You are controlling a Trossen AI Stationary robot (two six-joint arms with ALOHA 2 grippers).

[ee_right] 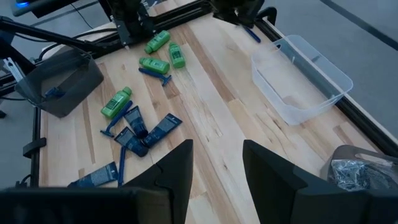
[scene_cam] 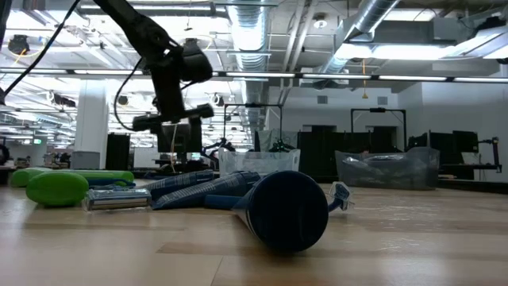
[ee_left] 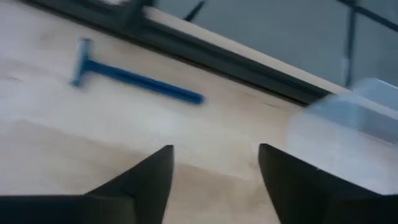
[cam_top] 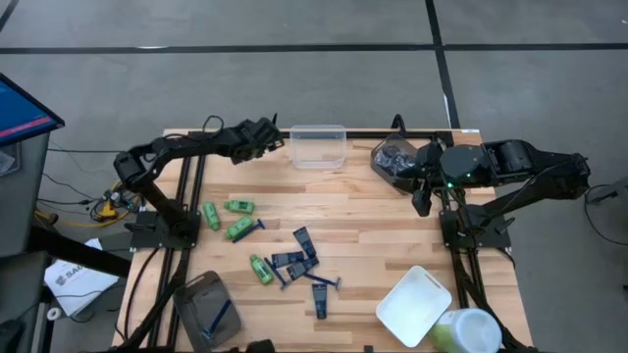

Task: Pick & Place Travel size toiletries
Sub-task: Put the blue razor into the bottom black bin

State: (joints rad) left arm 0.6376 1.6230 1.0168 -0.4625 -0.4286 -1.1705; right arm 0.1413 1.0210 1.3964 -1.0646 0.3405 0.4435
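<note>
Bright green mini bottles [cam_top: 238,227], flat navy tubes [cam_top: 297,257] and thin blue razors [cam_top: 323,281] lie scattered mid-worktop [cam_top: 363,240], one razor [ee_left: 134,76] just beside the left gripper [cam_top: 276,135], whose fingers [ee_left: 134,186] stand apart, empty, near a clear plastic tub [cam_top: 319,145]. The right gripper [cam_top: 422,201] hovers with fingers [ee_right: 273,177] apart beside a crinkled bag [cam_top: 392,160]

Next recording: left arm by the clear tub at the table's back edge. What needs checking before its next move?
1. Left gripper jaws open and empty: ok.
2. Blue razor lying flat, nothing on it: ok.
3. Razor between the jaws: not ok, it lies ahead of them.
4. Clear tub apart from the razor: ok.
5. Right gripper away on the table's right side: ok.
</note>
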